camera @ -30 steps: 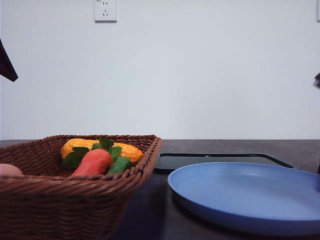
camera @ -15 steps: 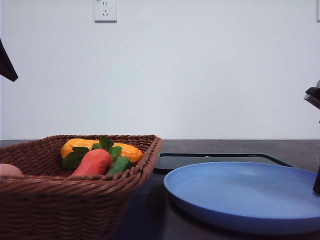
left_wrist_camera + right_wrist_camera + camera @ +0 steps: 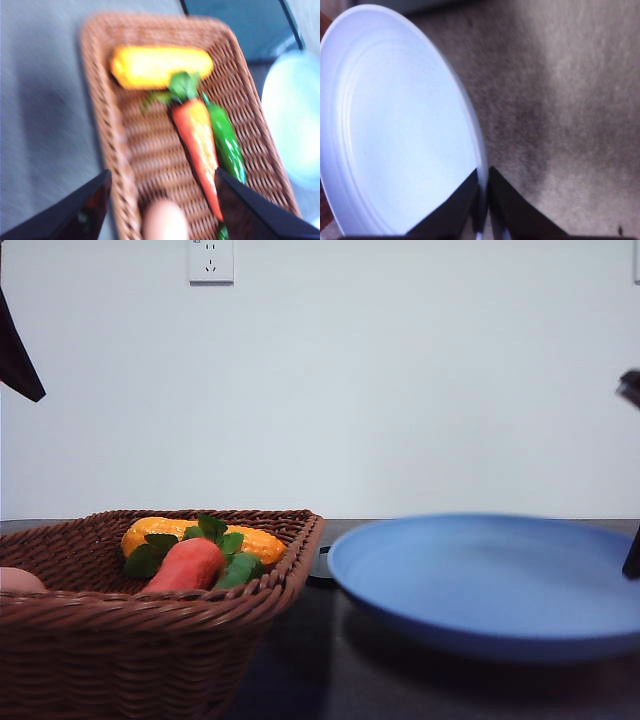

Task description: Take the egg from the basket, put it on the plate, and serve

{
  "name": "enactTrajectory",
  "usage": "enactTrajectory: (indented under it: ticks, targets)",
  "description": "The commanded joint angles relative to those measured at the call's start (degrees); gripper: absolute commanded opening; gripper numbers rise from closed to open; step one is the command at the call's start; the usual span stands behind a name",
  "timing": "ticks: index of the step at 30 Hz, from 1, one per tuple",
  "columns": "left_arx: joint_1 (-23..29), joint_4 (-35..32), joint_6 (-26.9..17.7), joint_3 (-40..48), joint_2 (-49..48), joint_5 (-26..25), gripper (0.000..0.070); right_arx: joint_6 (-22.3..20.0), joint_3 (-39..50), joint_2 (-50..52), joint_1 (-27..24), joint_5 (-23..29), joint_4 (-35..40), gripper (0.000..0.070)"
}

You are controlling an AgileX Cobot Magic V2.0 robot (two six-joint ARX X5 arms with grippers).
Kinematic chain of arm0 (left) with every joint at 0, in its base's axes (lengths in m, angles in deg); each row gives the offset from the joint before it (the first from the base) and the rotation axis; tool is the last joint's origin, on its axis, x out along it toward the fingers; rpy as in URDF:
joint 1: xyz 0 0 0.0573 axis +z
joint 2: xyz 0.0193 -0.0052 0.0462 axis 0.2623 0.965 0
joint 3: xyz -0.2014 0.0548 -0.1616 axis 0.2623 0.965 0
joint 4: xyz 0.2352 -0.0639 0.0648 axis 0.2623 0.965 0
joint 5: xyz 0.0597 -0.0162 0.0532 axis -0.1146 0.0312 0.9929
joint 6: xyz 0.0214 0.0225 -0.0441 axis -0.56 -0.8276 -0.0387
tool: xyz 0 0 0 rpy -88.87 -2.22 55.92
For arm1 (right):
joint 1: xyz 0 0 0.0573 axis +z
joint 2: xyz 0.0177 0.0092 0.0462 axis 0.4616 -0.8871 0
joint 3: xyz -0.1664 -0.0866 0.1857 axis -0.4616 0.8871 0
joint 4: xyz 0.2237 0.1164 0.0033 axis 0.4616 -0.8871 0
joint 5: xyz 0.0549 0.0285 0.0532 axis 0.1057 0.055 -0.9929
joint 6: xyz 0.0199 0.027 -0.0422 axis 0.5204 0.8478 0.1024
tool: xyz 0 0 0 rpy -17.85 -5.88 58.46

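The left gripper (image 3: 161, 200) is spread wide over the brown woven basket (image 3: 60, 640); the small pink egg (image 3: 164, 220) sits inside, beside a carrot (image 3: 197, 145); the right gripper (image 3: 484, 200) pinches the tilted, smooth blue plate (image 3: 490, 580) by its rim

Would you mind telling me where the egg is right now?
The egg lies in the basket, at its near end by the left rim, just short of the carrot's tip. In the front view it peeks out at the far left.
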Motion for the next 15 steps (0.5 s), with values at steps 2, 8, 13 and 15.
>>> enactTrajectory:
  ticks: [2, 8, 13, 15]
  targets:
    - [-3.3, 1.4, 1.5, -1.9, 0.4, 0.2, 0.0429, 1.4, -0.9, 2.5, -1.0, -0.2, 0.1, 0.0]
    - [-13.7, 3.4, 5.4, -4.1, 1.2, 8.4, 0.0426, 1.8, -0.9, 7.3, -3.8, 0.0, 0.1, 0.0]
    - [-21.8, 5.0, 7.9, -4.9, 4.4, 14.0, 0.0426, 1.9, -1.0, 8.8, -5.5, 0.0, 0.1, 0.0]
    - [-24.2, 5.7, 8.8, -5.0, 6.5, 16.2, 0.0426, 1.9, -1.0, 8.8, -5.9, 0.0, 0.1, 0.0]
